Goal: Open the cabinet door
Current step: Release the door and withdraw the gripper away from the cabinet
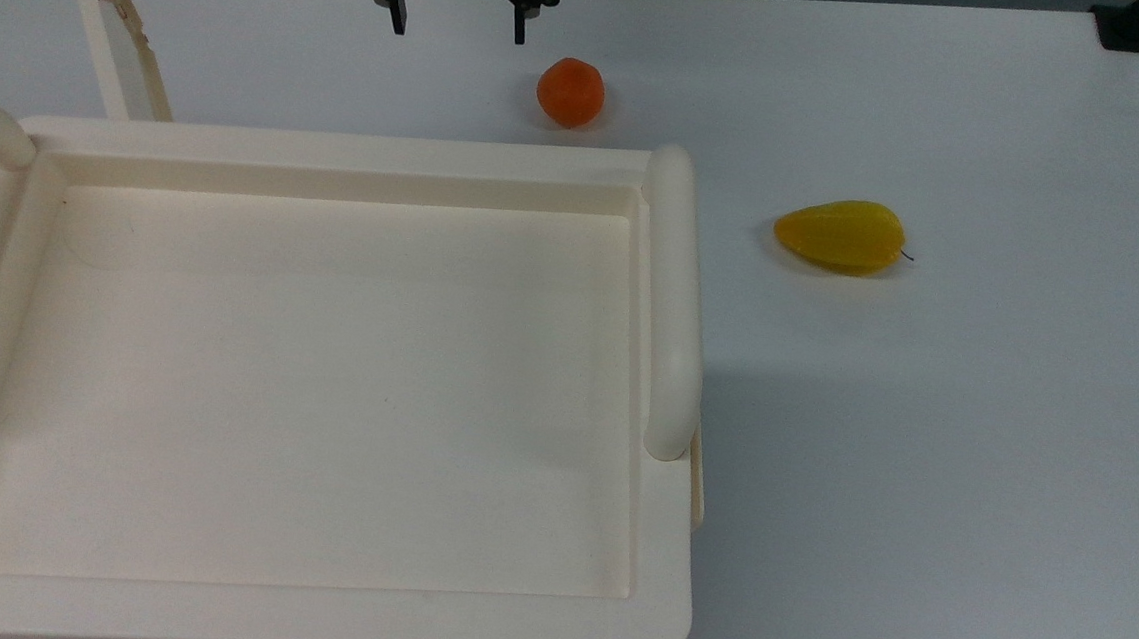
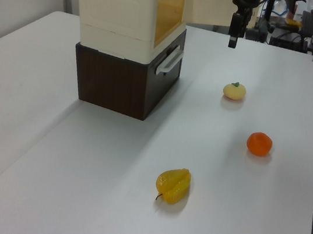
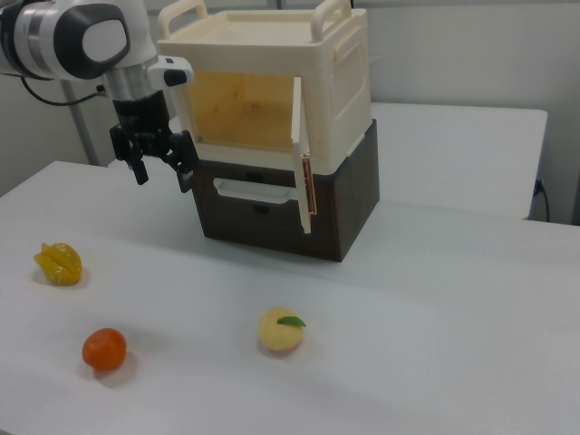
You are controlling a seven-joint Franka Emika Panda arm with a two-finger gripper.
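The cream cabinet sits on a dark brown base; its recessed top takes up the top view's left half. The cabinet door stands swung wide open, edge-on in the right view, baring the tan inside. In the top view the cabinet door is a thin panel slanting toward the upper left corner. My gripper hangs open near the far table edge, apart from the door, nothing between its fingers. In the right view the gripper hovers just left of the cabinet front.
On the white table lie an orange fruit, a yellow starfruit and a peach. The base has a drawer with a pale handle. Equipment clutters the far side behind the table.
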